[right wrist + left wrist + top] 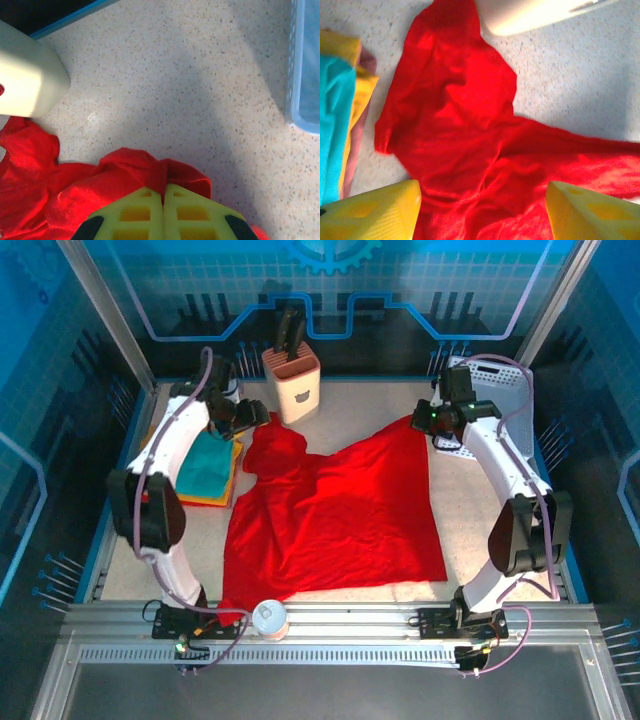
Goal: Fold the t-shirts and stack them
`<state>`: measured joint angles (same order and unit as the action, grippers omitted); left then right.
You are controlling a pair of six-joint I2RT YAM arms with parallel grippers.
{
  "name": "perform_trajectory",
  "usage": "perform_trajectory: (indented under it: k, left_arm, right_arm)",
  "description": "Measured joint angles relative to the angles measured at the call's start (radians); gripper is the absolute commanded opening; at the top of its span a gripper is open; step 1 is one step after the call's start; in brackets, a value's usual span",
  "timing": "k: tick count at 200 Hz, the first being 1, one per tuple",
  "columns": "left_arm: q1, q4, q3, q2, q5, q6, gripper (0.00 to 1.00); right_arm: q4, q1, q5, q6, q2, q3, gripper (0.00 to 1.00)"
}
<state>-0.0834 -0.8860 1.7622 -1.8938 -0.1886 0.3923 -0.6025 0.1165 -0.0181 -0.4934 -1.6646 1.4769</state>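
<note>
A large red t-shirt (330, 510) lies spread and rumpled across the middle of the table. My left gripper (257, 418) hovers over its far left corner. In the left wrist view that gripper (482, 215) is open, its yellow fingertips (375, 210) wide apart with wrinkled red cloth (465, 125) below them. My right gripper (428, 422) sits at the shirt's far right corner. In the right wrist view it (164, 192) is shut on a pinched fold of red cloth (150, 165). A folded stack with a teal t-shirt (205, 465) on top of orange and yellow ones lies at the left.
A beige knife block (292, 380) stands at the back centre, close to the shirt's far left corner. A white perforated basket (500, 390) sits at the back right behind my right arm. A small round can (270, 618) stands on the near rail. Glass walls enclose the table.
</note>
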Motion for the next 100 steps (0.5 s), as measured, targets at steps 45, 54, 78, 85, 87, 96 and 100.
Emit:
perform_trajectory:
  k: [45,54,78,85,87,96,100]
  left_arm:
    - [0.0,-0.006,0.066,-0.163,0.03,0.002,0.6]
    - [0.0,-0.011,0.07,-0.177,0.035,0.005,0.62]
    - [-0.002,-0.03,0.129,-0.226,0.046,0.023,0.67]
    - [-0.003,-0.03,0.149,-0.243,0.048,0.027,0.67]
    - [-0.004,-0.031,0.156,-0.249,0.05,0.027,0.68]
    - [-0.006,-0.037,0.186,-0.272,0.055,0.031,0.68]
    - [-0.008,-0.041,0.2,-0.285,0.058,0.032,0.68]
  right_arm:
    - [0.061,-0.022,0.013,0.028,-0.164,0.148,0.0]
    - [0.065,-0.026,0.015,0.032,-0.194,0.18,0.0]
    - [0.079,-0.028,0.014,0.036,-0.233,0.214,0.0]
    - [0.081,-0.028,0.011,0.036,-0.234,0.211,0.0]
    - [0.084,-0.028,0.01,0.036,-0.234,0.208,0.0]
    - [0.096,-0.028,0.011,0.036,-0.232,0.194,0.0]
    - [0.103,-0.028,0.01,0.036,-0.23,0.185,0.0]
